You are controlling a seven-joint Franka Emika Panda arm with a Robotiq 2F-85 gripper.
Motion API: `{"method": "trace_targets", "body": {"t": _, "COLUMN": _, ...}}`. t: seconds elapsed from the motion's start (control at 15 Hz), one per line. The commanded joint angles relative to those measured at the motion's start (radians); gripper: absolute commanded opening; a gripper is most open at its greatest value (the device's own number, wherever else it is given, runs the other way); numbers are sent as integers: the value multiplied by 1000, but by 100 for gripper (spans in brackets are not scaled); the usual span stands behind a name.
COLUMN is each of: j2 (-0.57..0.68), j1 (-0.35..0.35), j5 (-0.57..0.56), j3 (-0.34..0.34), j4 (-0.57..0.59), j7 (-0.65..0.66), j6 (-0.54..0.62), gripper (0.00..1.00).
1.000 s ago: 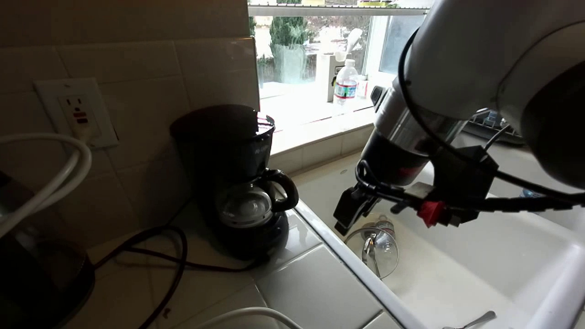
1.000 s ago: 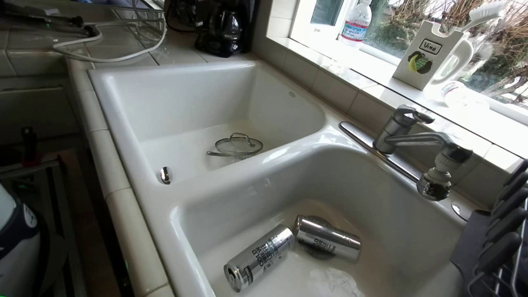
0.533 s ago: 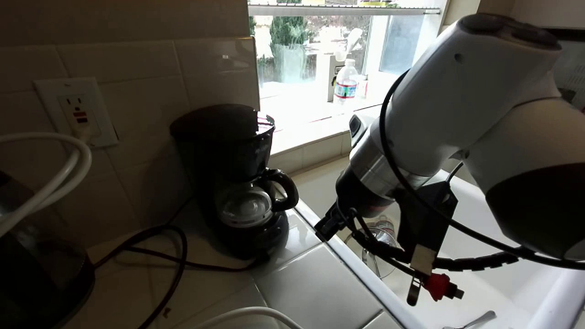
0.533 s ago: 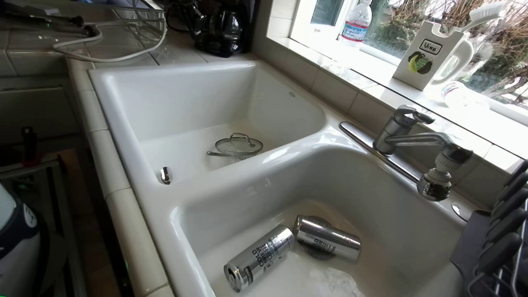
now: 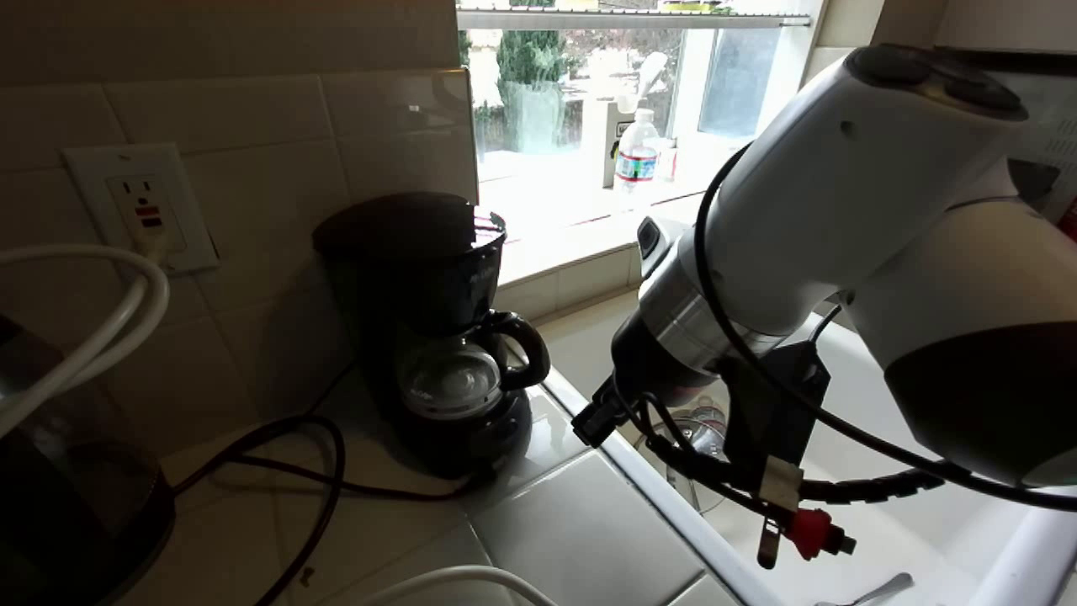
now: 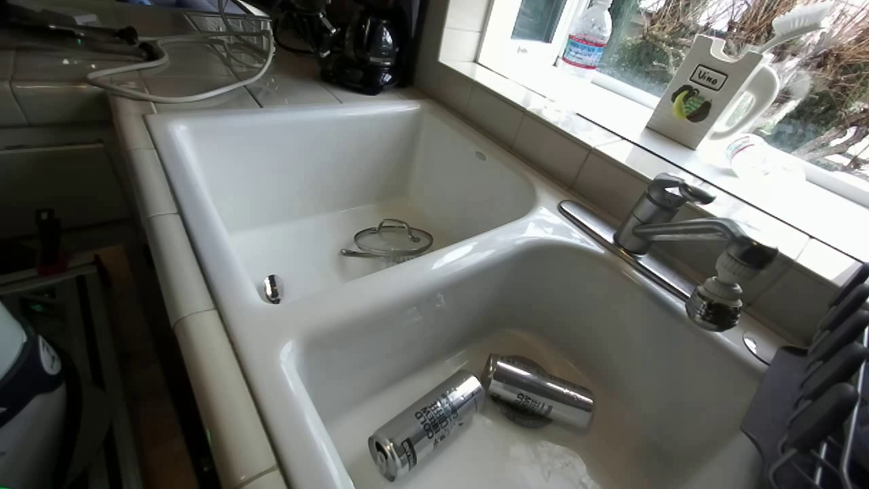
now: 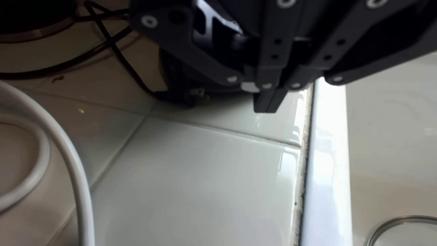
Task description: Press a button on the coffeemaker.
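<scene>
Gripper pinched tight, holding nothing, near the sink rim. Coffeemaker on the tiled counter, close by but not touched. Step looks like approach, press pending. Next probably calls for lining up on the base, then a light push; button not distinguishable.

In an exterior view, daylight from the window beyond and above the gripper burns the sill to near white, while the coffeemaker near the gripper and the tiled wall past it stand in deep shade, detail lost. In the wrist view, glare whitens the sink rim beside the gripper, reflections streak the glossy tile below it, and the counter dims on the side away from the rim. There the gripper reads underexposed and slightly soft, its black surfaces merging.
</scene>
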Motion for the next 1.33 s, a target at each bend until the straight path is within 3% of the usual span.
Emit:
{"method": "trace_targets", "body": {"t": 0.0, "j2": 28, "j1": 7, "j5": -56, "j3": -9, "j4": 35, "j7": 39, "j6": -3, "gripper": 0}}
{"method": "trace_targets", "body": {"t": 1.27, "j2": 197, "j1": 51, "j5": -182, "j3": -56, "j4": 167, "j7": 149, "j6": 78, "gripper": 0}}
